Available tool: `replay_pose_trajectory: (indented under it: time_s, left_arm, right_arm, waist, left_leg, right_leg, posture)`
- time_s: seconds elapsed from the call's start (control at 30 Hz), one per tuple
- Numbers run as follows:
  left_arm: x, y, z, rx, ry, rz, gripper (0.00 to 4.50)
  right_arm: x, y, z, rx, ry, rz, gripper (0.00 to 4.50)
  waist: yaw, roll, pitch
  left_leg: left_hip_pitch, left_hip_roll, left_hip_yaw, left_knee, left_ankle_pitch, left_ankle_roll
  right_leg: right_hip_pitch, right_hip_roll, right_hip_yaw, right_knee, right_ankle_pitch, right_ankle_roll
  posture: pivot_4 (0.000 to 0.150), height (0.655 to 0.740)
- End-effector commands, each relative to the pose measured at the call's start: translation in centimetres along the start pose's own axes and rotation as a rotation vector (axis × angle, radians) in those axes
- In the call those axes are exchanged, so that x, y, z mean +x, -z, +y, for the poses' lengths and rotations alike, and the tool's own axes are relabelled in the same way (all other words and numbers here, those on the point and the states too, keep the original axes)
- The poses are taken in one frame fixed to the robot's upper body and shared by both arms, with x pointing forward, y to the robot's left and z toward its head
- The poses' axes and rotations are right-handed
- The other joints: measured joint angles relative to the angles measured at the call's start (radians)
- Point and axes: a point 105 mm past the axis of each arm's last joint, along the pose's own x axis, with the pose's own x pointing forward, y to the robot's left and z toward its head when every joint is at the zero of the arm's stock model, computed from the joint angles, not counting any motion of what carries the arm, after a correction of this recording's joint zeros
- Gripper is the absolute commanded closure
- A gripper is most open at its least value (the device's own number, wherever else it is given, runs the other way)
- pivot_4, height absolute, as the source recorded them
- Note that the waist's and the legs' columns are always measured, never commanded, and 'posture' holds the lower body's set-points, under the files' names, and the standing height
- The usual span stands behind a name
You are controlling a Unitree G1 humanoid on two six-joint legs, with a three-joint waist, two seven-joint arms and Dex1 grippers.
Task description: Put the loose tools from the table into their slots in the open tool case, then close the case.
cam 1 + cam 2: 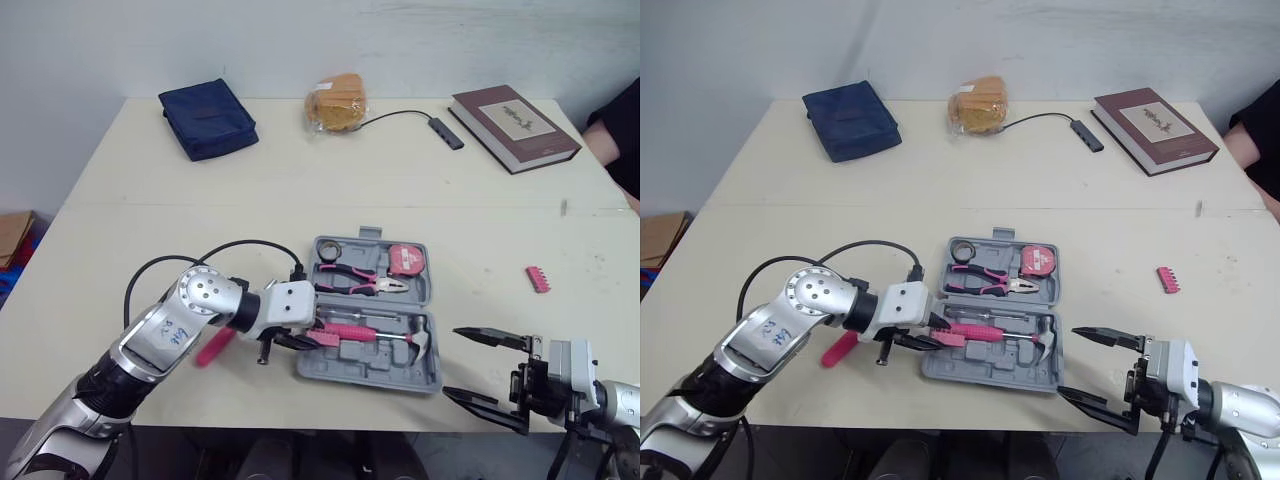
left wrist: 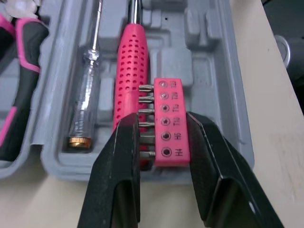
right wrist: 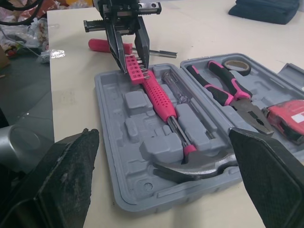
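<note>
**Pink bit holder over the case's left end**

The left gripper is pinching a pink plastic bit holder lined with steel bits, holding it over the left end of the open grey plastic tool case, by the handle of the pink-handled hammer lying in its slot. The right gripper is hovering with fingers spread wide off the case's right front corner. A red-handled screwdriver is lying on the table left of the case. A second pink bit strip is sitting to the right, well apart.

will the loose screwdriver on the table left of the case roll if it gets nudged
The screwdriver probably would: its handle looks round, so a sideways push could roll it on the flat table. It is likely stiff, given the metal shaft, and light, so it should lift without bending.
</note>
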Motion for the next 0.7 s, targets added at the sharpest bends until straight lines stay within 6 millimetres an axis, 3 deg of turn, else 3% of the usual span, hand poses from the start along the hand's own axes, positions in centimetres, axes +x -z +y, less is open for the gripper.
replay_pose_trajectory:
  time_s: [0.03, 0.17, 0.33, 0.7]
  left_arm:
    - [0.1, -0.9, -0.4, 0.042, 0.007, 0.015, 3.81]
    - [0.3, -1.1, -0.5, 0.038, 0.000, 0.027, 3.81]
    - [1.1, 0.0, 0.0, 0.040, -0.034, 0.089, 3.81]
    - [1.4, -0.5, 0.3, 0.040, -0.085, 0.079, 3.81]
  right_arm:
    - [0.1, -0.5, 0.2, -0.027, 0.006, -0.024, 0.00]
    - [0.0, -0.5, 0.2, -0.030, 0.012, -0.024, 0.00]
    - [0.0, -0.3, 0.2, -0.031, 0.021, -0.025, 0.00]
    - [0.4, -0.5, 0.3, -0.039, 0.021, -0.038, 0.00]
  waist:
    - [0.002, 0.000, 0.000]
    - [0.003, 0.000, 0.000]
    - [0.003, 0.000, 0.000]
    - [0.006, 0.000, 0.000]
  left_leg:
    - [0.000, 0.000, 0.000, 0.000, 0.000, 0.000]
    - [-0.001, 0.000, 0.000, 0.003, 0.000, 0.000]
    - [-0.002, 0.000, -0.001, 0.004, 0.000, 0.000]
    - [-0.004, -0.002, -0.003, 0.009, 0.000, 0.001]
  right_leg:
    - [0.000, 0.000, 0.000, 0.000, 0.000, 0.000]
    - [0.000, 0.000, 0.000, 0.002, 0.000, 0.000]
    - [0.000, 0.000, 0.000, 0.002, 0.000, 0.000]
    - [0.001, -0.002, -0.001, 0.003, 0.000, 0.001]
  posture:
    - [0.150, 0.7400]
    - [0.150, 0.7400]
    - [0.150, 0.7400]
    - [0.150, 0.7400]
